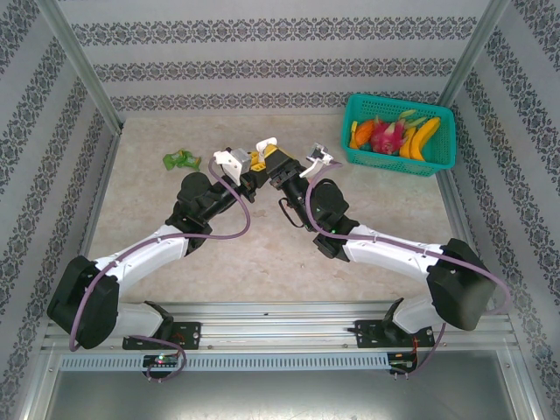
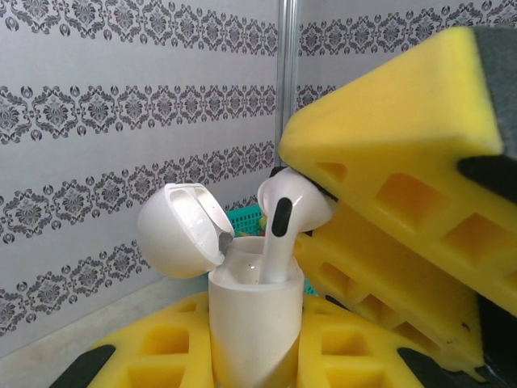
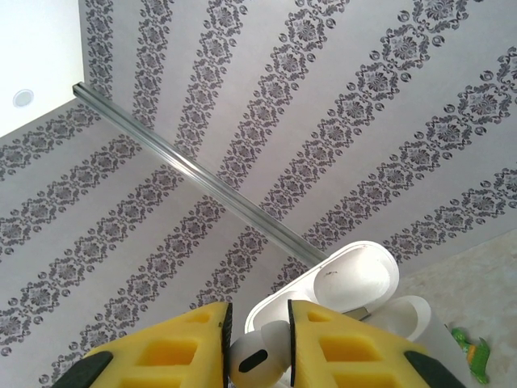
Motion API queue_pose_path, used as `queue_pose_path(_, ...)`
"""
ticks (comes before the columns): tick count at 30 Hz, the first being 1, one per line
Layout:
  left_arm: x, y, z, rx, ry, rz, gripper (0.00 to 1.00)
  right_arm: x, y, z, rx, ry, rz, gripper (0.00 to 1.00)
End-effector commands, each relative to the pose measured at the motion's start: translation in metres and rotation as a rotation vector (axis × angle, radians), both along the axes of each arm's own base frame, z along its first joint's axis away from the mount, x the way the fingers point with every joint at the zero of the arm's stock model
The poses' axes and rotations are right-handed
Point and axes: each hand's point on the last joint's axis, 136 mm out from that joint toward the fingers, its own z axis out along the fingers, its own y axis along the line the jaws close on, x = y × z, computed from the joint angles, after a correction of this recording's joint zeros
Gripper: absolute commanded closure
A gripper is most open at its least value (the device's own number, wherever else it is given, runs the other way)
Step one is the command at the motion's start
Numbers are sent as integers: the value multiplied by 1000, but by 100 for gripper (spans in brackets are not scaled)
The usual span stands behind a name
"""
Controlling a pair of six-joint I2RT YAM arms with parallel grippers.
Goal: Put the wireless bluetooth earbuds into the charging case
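Note:
My left gripper (image 2: 254, 360) is shut on the white charging case (image 2: 252, 319) and holds it upright, low between the yellow fingers (image 2: 137, 347). The case's lid (image 2: 182, 230) is hinged open to the left. My right gripper (image 3: 258, 347) is shut on a white earbud (image 3: 260, 365), pinching its head between the yellow pads (image 3: 339, 347). In the left wrist view the earbud (image 2: 283, 218) stands over the case with its stem down inside the opening. Both grippers meet above mid-table, the left gripper (image 1: 251, 168) beside the right gripper (image 1: 276, 166).
A teal basket (image 1: 442, 144) of toy fruit stands at the back right. A small green object (image 1: 182, 159) lies on the table at the back left. Patterned walls close in three sides.

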Motion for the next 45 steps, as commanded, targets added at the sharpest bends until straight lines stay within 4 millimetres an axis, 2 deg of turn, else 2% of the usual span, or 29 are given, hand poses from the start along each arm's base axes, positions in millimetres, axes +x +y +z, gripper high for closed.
queue_pose_path(1, -9, -5, 41, -58, -100, -30, 100, 7, 10, -31, -52, 80, 15, 76)
queue_pose_path(5, -9, -5, 40, -54, -97, -29, 100, 11, 11, -38, -65, 106, 15, 76)
queue_pose_path(11, -9, -5, 40, -54, -97, -29, 100, 14, 8, -43, -66, 127, 0, 66)
queue_pose_path(31, -12, -4, 35, -61, -82, -32, 100, 20, 3, -52, -73, 157, -18, 63)
queue_pose_path(36, -12, -3, 27, -54, -70, -31, 100, 16, 0, -45, -82, 139, -12, 53)
queue_pose_path(42, -16, -3, 14, -46, -59, -41, 100, 6, -12, -23, -103, 98, -16, 46)
queue_pose_path(45, -20, -2, 6, -38, -57, -49, 100, 3, -20, -20, -124, 103, -27, 44)
